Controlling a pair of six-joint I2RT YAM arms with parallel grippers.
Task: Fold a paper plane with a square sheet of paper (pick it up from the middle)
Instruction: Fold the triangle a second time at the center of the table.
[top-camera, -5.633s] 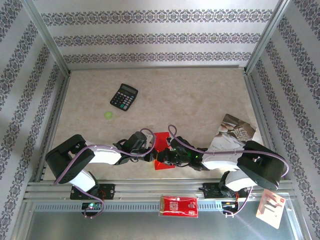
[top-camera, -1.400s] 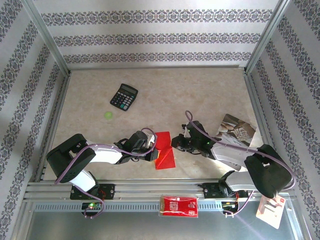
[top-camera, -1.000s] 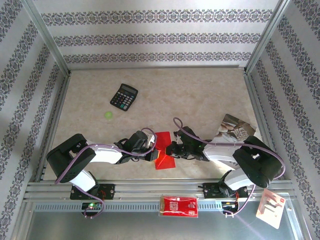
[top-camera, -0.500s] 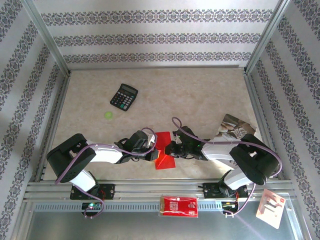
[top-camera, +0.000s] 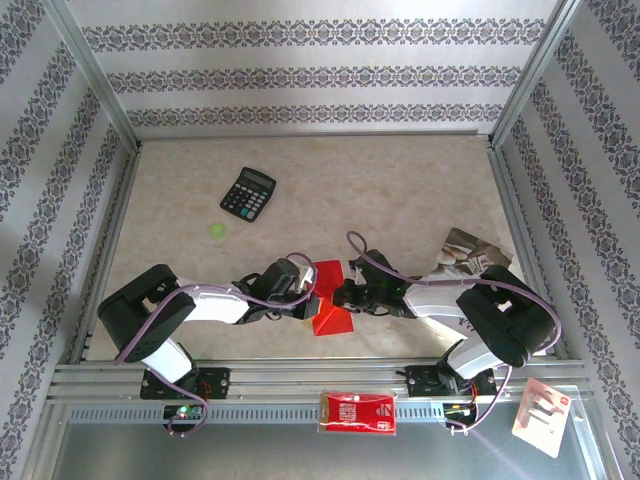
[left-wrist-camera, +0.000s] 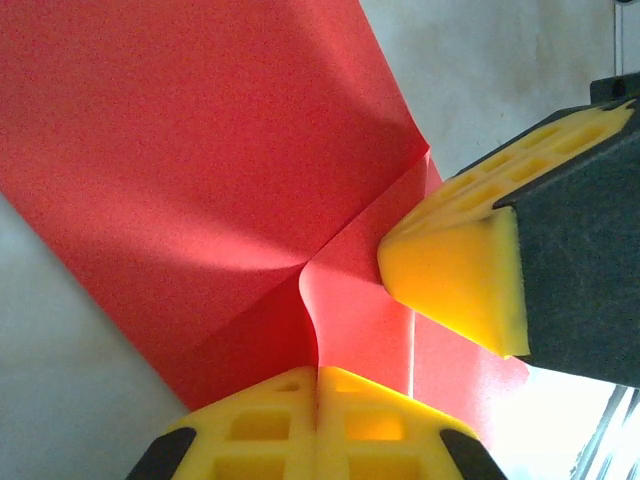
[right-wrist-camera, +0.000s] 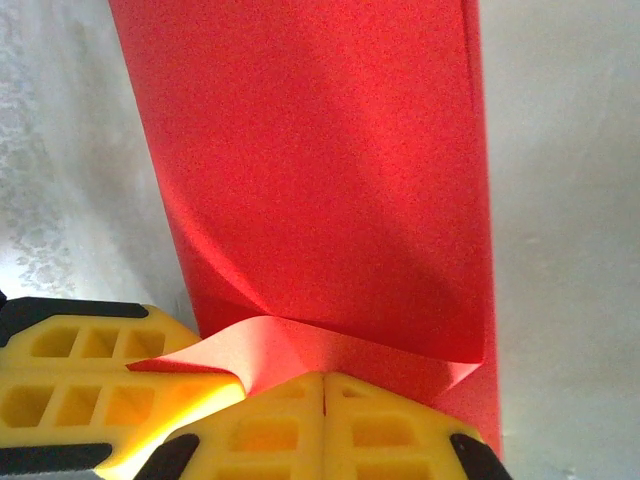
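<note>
The red square sheet of paper (top-camera: 333, 320) lies partly folded at the near middle of the table, between my two grippers. My left gripper (top-camera: 310, 303) is at its left edge and shut on a raised flap of the sheet (left-wrist-camera: 200, 150); the flap's edge runs into the seam of the jaws (left-wrist-camera: 318, 372). My right gripper (top-camera: 346, 297) is shut at the sheet's right side, its tips (right-wrist-camera: 323, 378) pressed against the curled flap of the paper (right-wrist-camera: 320, 150). The right gripper's yellow finger (left-wrist-camera: 450, 270) rests on the paper. The left gripper's fingers (right-wrist-camera: 100, 400) pinch the flap.
A black calculator (top-camera: 247, 193) and a small green dot (top-camera: 216, 229) lie at the far left. A printed booklet (top-camera: 465, 255) lies behind the right arm. A red-and-white packet (top-camera: 357, 411) sits on the front metal rail.
The right gripper swung in from the right to the paper's right edge. The left gripper shifted slightly right with the flap. The paper's lower part looks about as wide as before.
</note>
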